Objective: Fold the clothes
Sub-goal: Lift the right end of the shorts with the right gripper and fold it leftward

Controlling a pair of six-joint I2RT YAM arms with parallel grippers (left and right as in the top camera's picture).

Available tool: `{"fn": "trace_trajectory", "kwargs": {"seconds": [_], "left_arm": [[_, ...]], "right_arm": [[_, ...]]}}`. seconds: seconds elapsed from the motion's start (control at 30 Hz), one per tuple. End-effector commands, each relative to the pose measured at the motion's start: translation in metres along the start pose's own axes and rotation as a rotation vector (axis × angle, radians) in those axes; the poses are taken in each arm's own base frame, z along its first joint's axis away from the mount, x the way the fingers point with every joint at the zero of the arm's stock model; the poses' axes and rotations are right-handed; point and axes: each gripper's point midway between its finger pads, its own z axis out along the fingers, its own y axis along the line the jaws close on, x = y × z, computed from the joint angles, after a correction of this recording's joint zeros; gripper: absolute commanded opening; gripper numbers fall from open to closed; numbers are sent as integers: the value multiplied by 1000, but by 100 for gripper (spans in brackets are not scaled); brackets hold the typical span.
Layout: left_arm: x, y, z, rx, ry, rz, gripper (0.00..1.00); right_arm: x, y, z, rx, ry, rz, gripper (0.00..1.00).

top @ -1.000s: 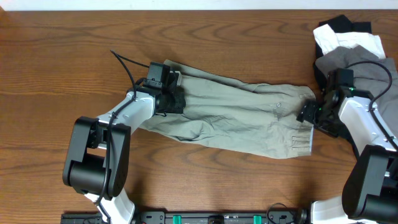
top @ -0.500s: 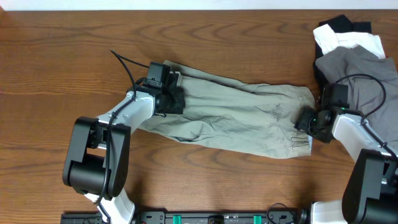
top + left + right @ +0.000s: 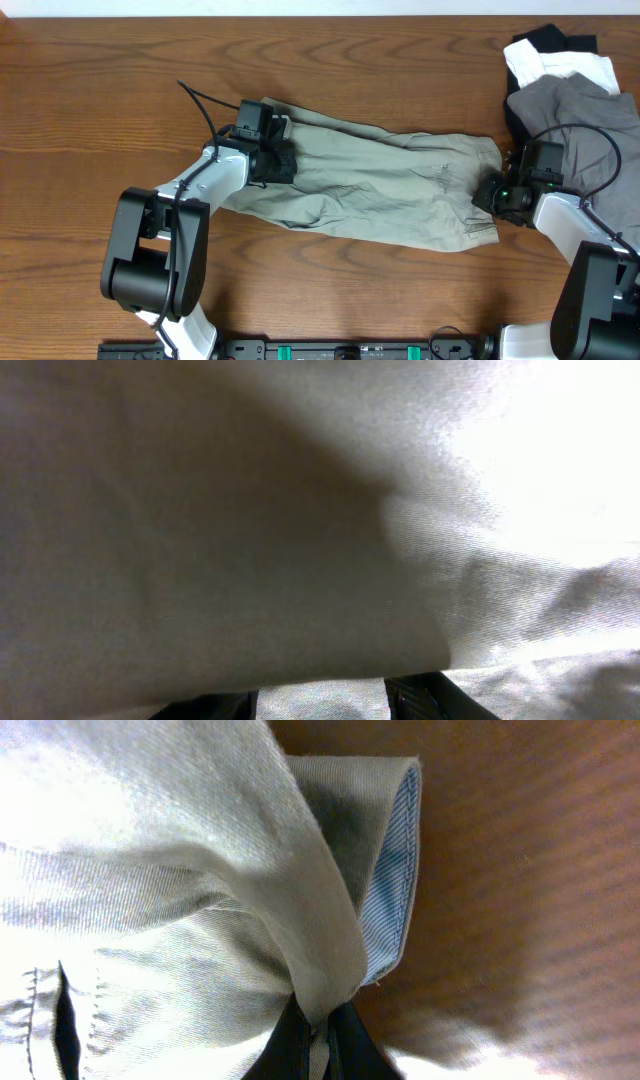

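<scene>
The clothes (image 3: 380, 185), a pair of light khaki-green shorts, lie flat across the middle of the wooden table (image 3: 120, 90). At their left end sits my left gripper (image 3: 272, 160). In the left wrist view a cloth layer (image 3: 250, 530) drapes over the left gripper (image 3: 320, 705), and more fabric fills the gap between its black fingers (image 3: 430, 695). My right gripper (image 3: 490, 193) is at the right edge, by the waistband. In the right wrist view the right gripper (image 3: 318, 1045) is shut on a raised fold of the clothes (image 3: 150, 870), next to the blue-striped lining (image 3: 390, 890).
A pile of other garments lies at the back right: slate-grey (image 3: 590, 115), white (image 3: 565, 68) and black (image 3: 550, 42). It lies just behind my right arm. A black cable (image 3: 200, 105) arcs up from my left arm.
My right gripper has slid left onto the waistband edge and closed on a fold of it. The left arm and the rest of the shorts have stayed put.
</scene>
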Motion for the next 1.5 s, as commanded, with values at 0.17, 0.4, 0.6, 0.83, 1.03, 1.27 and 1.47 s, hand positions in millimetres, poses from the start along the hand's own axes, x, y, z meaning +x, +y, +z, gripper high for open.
{"fn": "trace_trajectory", "kwargs": {"seconds": [0.17,0.4,0.6,0.83,1.03,1.27,1.47], "left_arm": [[-9,-7,-30,-7,-56,25,43],[-21,-15,-53,5,-123,43,43],[-19,-13,-49,2,-110,39,43],[-12,-11,-48,-8,-83,32,43],[4,17,-50,-159,-23,10,38],[17,54,-59,-279,8,-185,29],[19,70,-64,-295,9,-251,28]], "right_arm": [[-16,-12,-6,6,58,89,1],[-70,-12,-48,5,-6,47,1],[-103,22,-100,-19,-63,-73,1],[-110,100,-157,-113,-121,-265,1],[-78,187,-173,-218,-118,-465,1],[-31,256,-166,-299,-94,-576,1],[-7,287,-149,-311,-75,-609,1]]}}
